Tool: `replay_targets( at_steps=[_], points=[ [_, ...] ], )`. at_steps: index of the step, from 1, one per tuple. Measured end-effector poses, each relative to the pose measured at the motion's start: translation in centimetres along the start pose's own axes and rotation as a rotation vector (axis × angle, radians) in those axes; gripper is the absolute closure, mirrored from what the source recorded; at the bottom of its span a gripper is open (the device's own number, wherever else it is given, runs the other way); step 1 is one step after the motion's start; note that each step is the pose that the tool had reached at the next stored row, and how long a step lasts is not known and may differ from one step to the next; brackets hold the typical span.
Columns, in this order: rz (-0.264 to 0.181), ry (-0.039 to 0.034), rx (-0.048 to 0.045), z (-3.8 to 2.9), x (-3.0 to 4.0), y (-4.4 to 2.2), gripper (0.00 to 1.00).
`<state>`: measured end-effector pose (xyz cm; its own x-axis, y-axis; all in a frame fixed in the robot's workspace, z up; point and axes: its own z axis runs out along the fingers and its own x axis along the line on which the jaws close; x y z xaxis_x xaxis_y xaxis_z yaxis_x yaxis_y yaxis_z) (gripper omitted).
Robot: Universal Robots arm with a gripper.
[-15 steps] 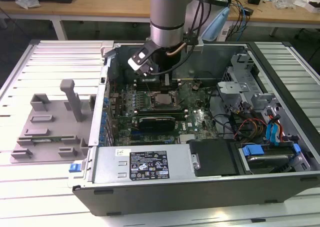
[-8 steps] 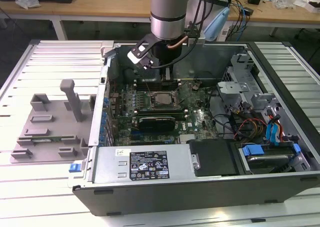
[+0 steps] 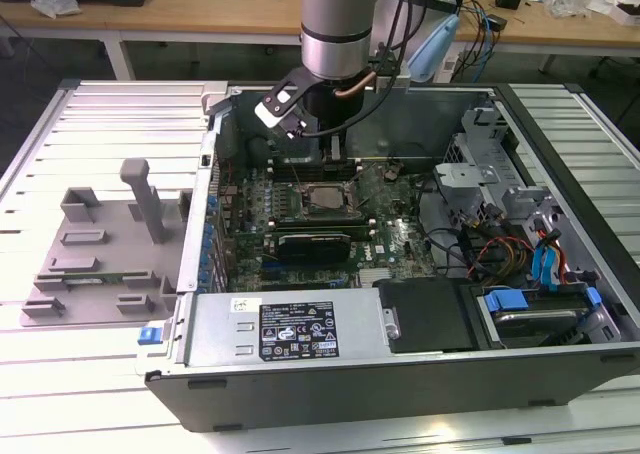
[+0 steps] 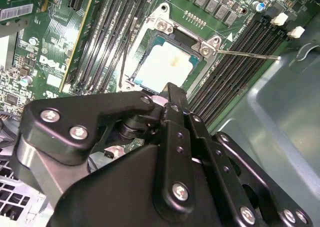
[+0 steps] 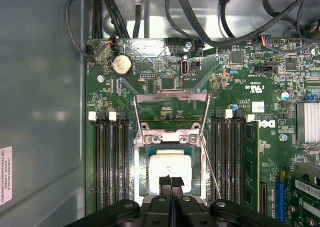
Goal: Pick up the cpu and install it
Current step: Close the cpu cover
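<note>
The cpu [image 5: 170, 166], a small pale silvery square, lies flat inside the motherboard socket, and the socket's metal load plate [image 5: 171, 112] is swung open beside it. My gripper [image 5: 170, 181] hangs just above one edge of the chip, its two black fingers pressed together with nothing between them. The second wrist view shows the same: the cpu [image 4: 167, 66] in its socket and the gripper [image 4: 170, 91] shut just over it. In the exterior view the arm reaches down into the open computer case, with the gripper [image 3: 335, 154] above the cpu [image 3: 326, 197].
Memory slots [image 5: 107, 162] flank the socket on both sides, and a thin socket lever [image 4: 245, 53] sticks out sideways. Black cables [image 5: 150, 12] run along the case wall. A grey fixture with an upright post [image 3: 140, 199] sits at the exterior view's left. Drive bays [image 3: 540, 264] fill the case's right.
</note>
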<state>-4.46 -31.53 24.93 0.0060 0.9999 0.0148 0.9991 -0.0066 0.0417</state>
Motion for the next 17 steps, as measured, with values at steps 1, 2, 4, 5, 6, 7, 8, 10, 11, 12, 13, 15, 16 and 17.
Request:
replay_targets(
  at_steps=[1,2,4,5,6,7,8,10,11,12,13,15,16,17],
  points=[
    [0.0,0.0,0.0,0.0,0.0,0.0,0.89],
    [0.0,-0.0001,-0.0001,0.0,0.0,0.0,0.89],
    [0.0,-0.0002,0.0,0.0,0.0,0.01,0.89],
    [0.0,-0.0002,-0.0001,-0.18,0.01,0.01,0.89],
    [0.0,-0.0001,-0.0001,-0.47,0.01,0.03,0.89],
    [0.0,-0.0001,-0.0001,-0.97,0.02,0.05,0.89],
    [0.0,-0.0002,0.0,-1.7,0.03,0.08,0.89],
    [0.0,-0.0001,-0.0001,-2.96,0.04,0.13,0.89],
    [0.0,-0.0002,0.0,-3.43,0.05,0.15,0.89],
    [0.0,-0.0001,0.0,-3.6,0.05,0.16,0.89],
    [0.0,0.0002,-0.0004,-3.6,0.06,0.16,0.89],
    [0.0,-0.0004,0.0003,-3.64,0.06,0.39,0.89],
    [0.0,-0.0002,0.0002,-3.61,0.06,0.85,0.89],
    [0.0,-0.0002,0.0005,-3.6,0.06,1.14,0.89]
  ],
)
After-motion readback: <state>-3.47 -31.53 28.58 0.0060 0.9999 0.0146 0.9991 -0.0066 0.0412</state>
